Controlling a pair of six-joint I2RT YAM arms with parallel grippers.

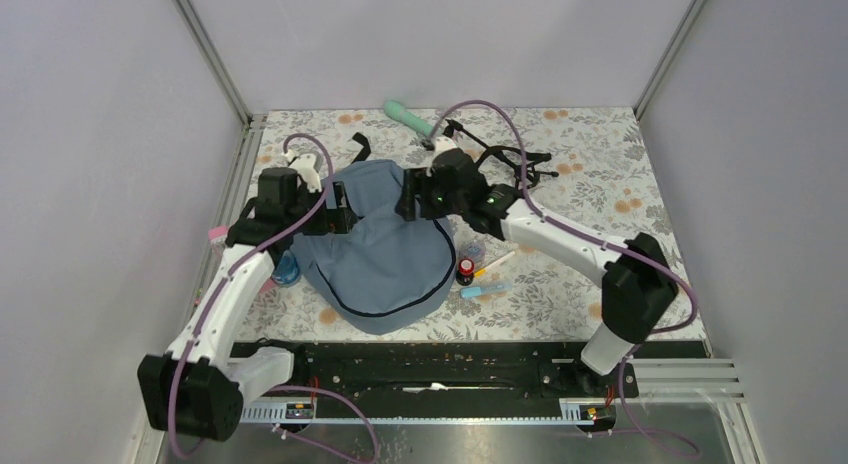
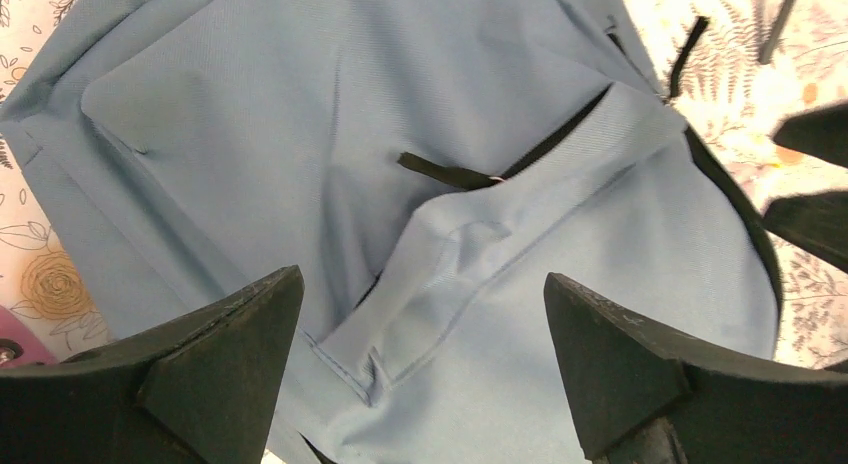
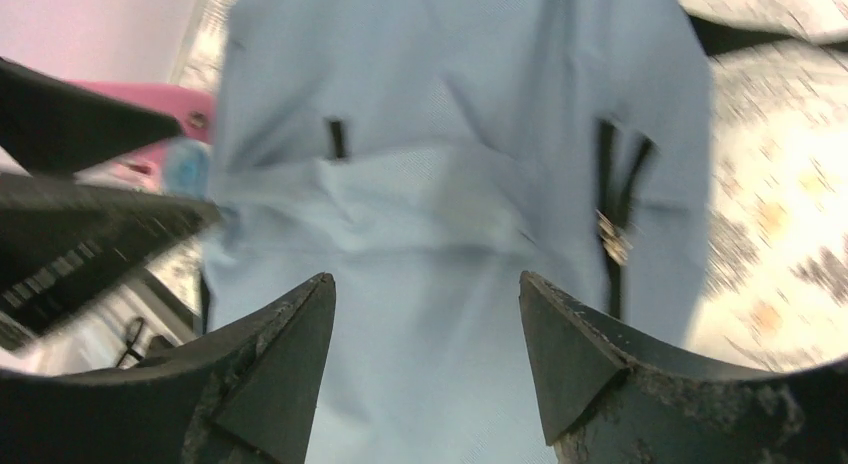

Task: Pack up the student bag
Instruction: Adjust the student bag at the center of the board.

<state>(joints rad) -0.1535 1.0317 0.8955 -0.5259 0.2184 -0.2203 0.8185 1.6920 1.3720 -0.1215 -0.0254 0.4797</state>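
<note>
1. Nearest me, the student bag (image 1: 385, 254) lies flat on the floral desk (image 1: 600, 154), left of centre, and its rounded end points toward the arm bases.
2. Just right of the bag I see a small dark bottle (image 1: 465, 272), an orange-tipped pen (image 1: 497, 261) and a light-blue marker (image 1: 485, 290), close together on the desk.
3. At the bag's left edge a blue object (image 1: 287, 269) peeks out under the left arm, and a pink item (image 1: 215, 234) sits further left.
4. The left fingers (image 1: 338, 206) hang over the bag's far left part. On the wrist view they stand wide apart with only blue fabric and a black zipper pull (image 2: 445, 172) below them, and they grip nothing.
5. The right fingers (image 1: 412, 199) hover over the bag's far right part, also spread wide and empty. That wrist view is blurred.
6. Furthest out, a teal handle-like object (image 1: 408, 118) and some black straps (image 1: 515, 166) lie near the back wall.
</note>
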